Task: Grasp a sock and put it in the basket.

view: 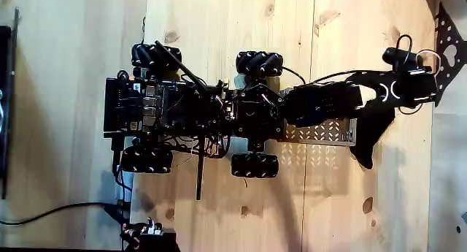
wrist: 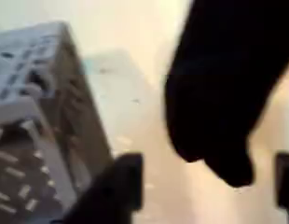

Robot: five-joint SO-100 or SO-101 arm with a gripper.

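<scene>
Fingers (view: 373, 106) of the arm reach toward the right side of the fixed view, out past the front of a wheeled black robot base (view: 197, 109) that stands on a pale wooden desk (view: 219, 25). Below them lies the sock (view: 371, 131), a limp black piece of fabric that trails out and ends in a blunt tip on the wood. They are partly open above it, though black on black hides how far apart they stand. Just left of the sock, a grey perforated basket (view: 321, 131) lies along the front of the base; the sock is beside its right end and not inside it. Four roller wheels sit at the corners of the base, one of them at the upper middle (view: 259, 63), and a black cable (view: 51, 208) runs across the lower left of the desk. Seen from the wrist view, the picture is blurred: the sock (wrist: 219, 93) is a large dark shape reaching in from the top right, its rounded end lying on the light desk (wrist: 135, 103). The grey slotted wall of the basket (wrist: 37, 103) rises at the left, apart from the sock. Dark finger parts (wrist: 112, 196) enter at the bottom edge.
</scene>
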